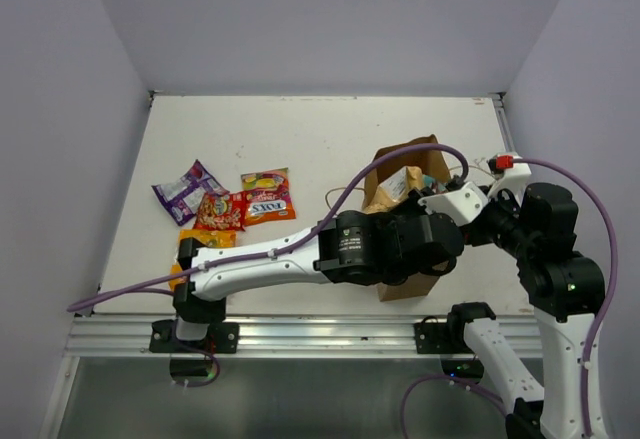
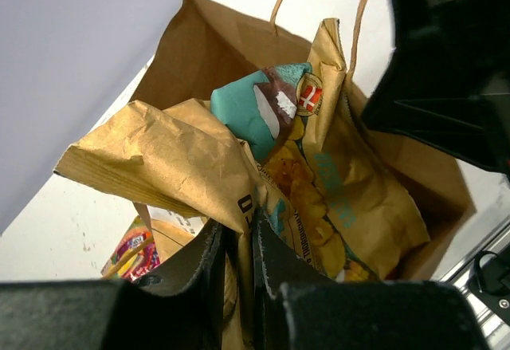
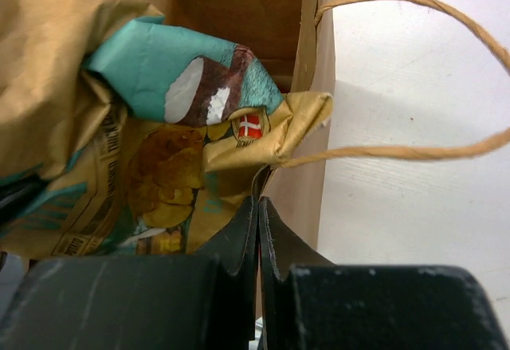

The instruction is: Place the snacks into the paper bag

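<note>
**A:** Where's the paper bag (image 1: 403, 151)?
**B:** Upright by the near edge of the surface (image 1: 330, 129), right of centre. The large tan-and-blue packet (image 2: 335, 198) is inside, its crumpled top poking above the rim.

**A:** End effectors?
**B:** The right end effector (image 3: 257, 206) has its fingers pressed together and looks to be pinching the bag's rim on the handle side. The left end effector (image 2: 237, 234) is at the bag mouth, fingers a narrow gap apart with brown paper between them. Can't tell if that's a grip or a release.

**A:** What's left outside?
**B:** Four packets, all toward the left edge. The purple packet (image 1: 185, 189), small red packet (image 1: 220, 211) and orange packet (image 1: 268, 197) are clustered, touching or overlapping. The orange-yellow packet (image 1: 205, 241) sits nearer the near-left corner, partly under the left arm.

**A:** Geometry for the next pick?
**B:** My read: every target lies left of the left end effector, well apart from it, back along its own forearm. The left arm is nearer, and the right is tied up with the bag. The orange packet is closest to the bag. It looks near square from above, so no clear long axis to align on.
</note>
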Robot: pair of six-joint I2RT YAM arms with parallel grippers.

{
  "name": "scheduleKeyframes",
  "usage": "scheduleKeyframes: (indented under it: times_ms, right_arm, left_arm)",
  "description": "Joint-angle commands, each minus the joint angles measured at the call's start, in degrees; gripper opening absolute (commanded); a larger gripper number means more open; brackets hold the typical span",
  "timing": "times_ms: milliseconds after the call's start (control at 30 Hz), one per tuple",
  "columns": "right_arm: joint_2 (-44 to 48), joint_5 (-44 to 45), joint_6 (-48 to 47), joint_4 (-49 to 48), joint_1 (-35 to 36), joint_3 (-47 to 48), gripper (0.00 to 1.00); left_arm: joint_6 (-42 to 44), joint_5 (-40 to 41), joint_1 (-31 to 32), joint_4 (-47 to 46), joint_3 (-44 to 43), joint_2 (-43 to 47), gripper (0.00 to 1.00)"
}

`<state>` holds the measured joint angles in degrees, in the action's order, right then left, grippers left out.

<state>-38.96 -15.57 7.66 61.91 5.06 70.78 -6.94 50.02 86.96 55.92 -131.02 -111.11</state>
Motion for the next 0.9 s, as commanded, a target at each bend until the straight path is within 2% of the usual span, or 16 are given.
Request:
scheduleKeyframes:
  times_ms: [0, 133, 300, 433, 533, 567, 600, 700, 733, 800, 833, 867]
  right_arm:
    - [0.3, -1.6, -0.6, -1.9, 0.6, 0.6, 0.0]
    - [0.5, -1.5, -0.6, -1.8, 0.6, 0.7, 0.0]
    - [0.6, -1.6, -0.6, -1.7, 0.7, 0.7, 0.0]
    - [0.5, -1.4, -0.7, -2.0, 0.9, 0.3, 0.0]
    - [0.5, -1.3, -0.7, -2.0, 1.1, 0.5, 0.0]
    - [0.4, -1.3, -0.7, -1.9, 1.2, 0.5, 0.0]
    - [0.6, -1.2, -0.7, -1.9, 1.2, 0.5, 0.0]
    - [0.6, -1.0, -0.7, -1.9, 1.5, 0.1, 0.0]
    - [0.6, -1.0, -0.7, -2.0, 1.5, 0.1, 0.0]
    - [0.6, -1.0, -0.7, -1.9, 1.6, 0.2, 0.0]
    - [0.6, -1.0, -0.7, -1.9, 1.6, 0.2, 0.0]
    - [0.6, -0.9, -0.7, -1.9, 1.6, 0.3, 0.0]
  left_arm:
    - [-4.6, -7.0, -1.8, 3.4, 3.5, -1.3, 0.15]
    - [-3.7, -9.3, -2.1, -0.4, 4.5, -1.9, 0.17]
    - [-2.4, -11.2, -4.0, -2.6, 1.4, -4.3, 0.2]
    - [0.0, -10.5, -4.1, -11.2, 2.0, -2.9, 0.44]
    - [2.7, -10.5, -4.1, -21.1, 5.5, 1.1, 0.79]
    - [3.2, -10.2, -4.0, -23.3, 6.9, 2.2, 0.85]
    - [3.7, -9.6, -4.0, -25.5, 7.7, 3.3, 0.97]
    - [9.6, -5.5, -2.8, -37.8, 13.0, 9.6, 1.0]
    - [13.5, -3.5, -2.3, -46.3, 15.1, 14.1, 1.0]
    - [16.9, -3.0, -1.4, -55.0, 22.6, 19.1, 1.0]
    - [19.2, -3.0, -1.4, -64.2, 24.9, 24.1, 1.0]
    - [20.8, -2.9, -1.4, -68.2, 29.7, 26.8, 1.0]
